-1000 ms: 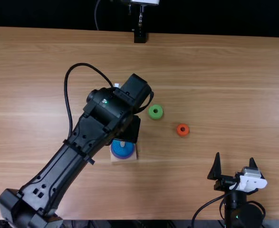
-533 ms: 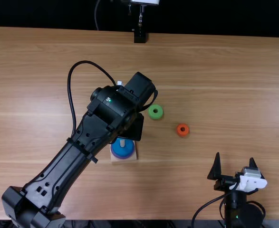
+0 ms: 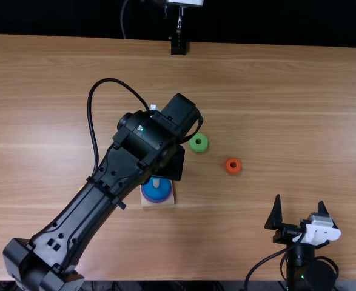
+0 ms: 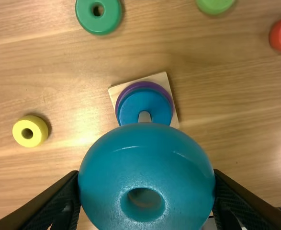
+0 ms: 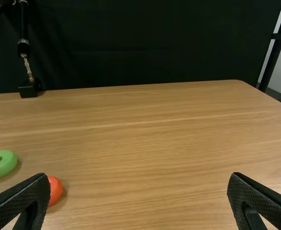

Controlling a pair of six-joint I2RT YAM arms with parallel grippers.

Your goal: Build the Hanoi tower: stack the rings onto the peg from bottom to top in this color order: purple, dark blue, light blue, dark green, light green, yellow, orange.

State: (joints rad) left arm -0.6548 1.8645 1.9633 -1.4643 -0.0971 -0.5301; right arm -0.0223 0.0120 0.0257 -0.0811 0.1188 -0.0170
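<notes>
A light blue ring (image 4: 145, 160) is clamped between the two fingers of the left gripper (image 4: 146, 177), gripped by its sides with its central hole unblocked, near the peg (image 4: 144, 116). The peg rises from a square wooden base (image 4: 171, 103), on which a dark blue ring (image 4: 135, 108) lies over a wider purple ring (image 4: 140, 84); light blue comes next, so this is the right piece. Done well, the step would centre the ring's hole over the peg tip before any lowering, keep the ring level, and ease it down until it meets the dark blue ring. How high it hangs above the tip cannot be told. If the hole is off-centre, the rim could catch on the peg and tip the ring or nudge the base, so a small sideways correction seems wiser than pushing. The grip should loosen only once the ring is threaded and seated, with the fingers then rising straight up. Around the base, with twelve o'clock at the table's far side, a dark green ring (image 4: 98, 15) lies toward eleven, a light green ring (image 3: 198, 142) toward one, an orange ring (image 3: 233, 165) between two and three, and a yellow ring (image 4: 30, 131) toward nine. Farther out, just past three, the right gripper (image 3: 299, 200) has its fingers spread, grasping nothing. All this is on or above a brown wooden table (image 3: 275, 121).
</notes>
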